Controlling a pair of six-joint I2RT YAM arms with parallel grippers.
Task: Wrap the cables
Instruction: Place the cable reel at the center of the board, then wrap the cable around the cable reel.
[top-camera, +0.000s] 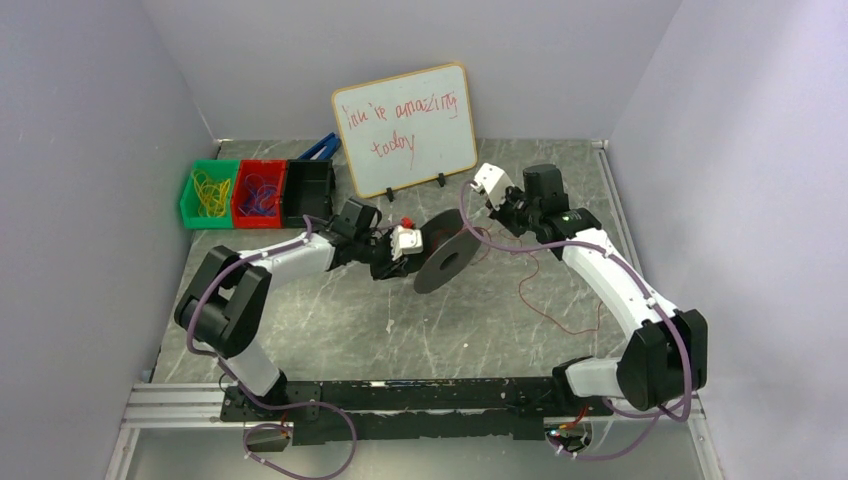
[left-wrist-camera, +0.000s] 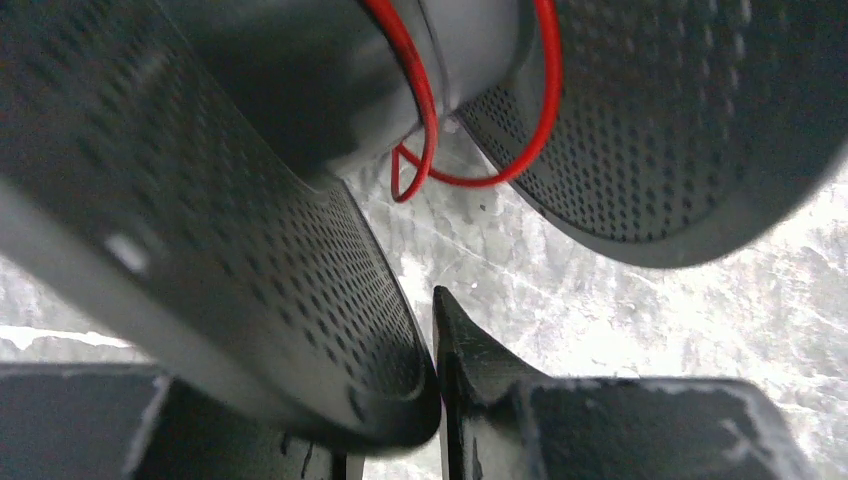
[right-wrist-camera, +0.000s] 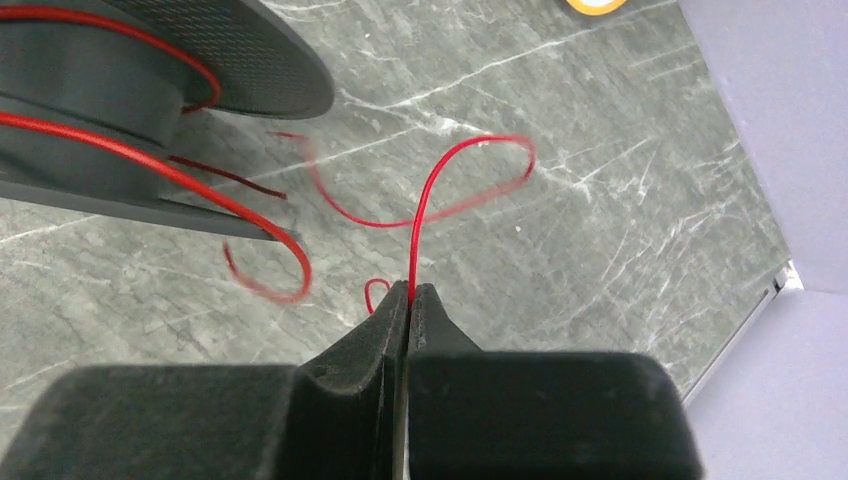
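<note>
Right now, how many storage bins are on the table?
3, in a row at the far left corner: the green bin outermost, the red bin in the middle, the black bin nearest the whiteboard. None looks hidden.

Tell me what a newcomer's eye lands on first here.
The black spool is on edge over the table's middle, its flange beside the left pincer. The right pincer is shut on a thin red wire that curls loosely to the spool. Behind them a whiteboard bears red handwriting.
</note>
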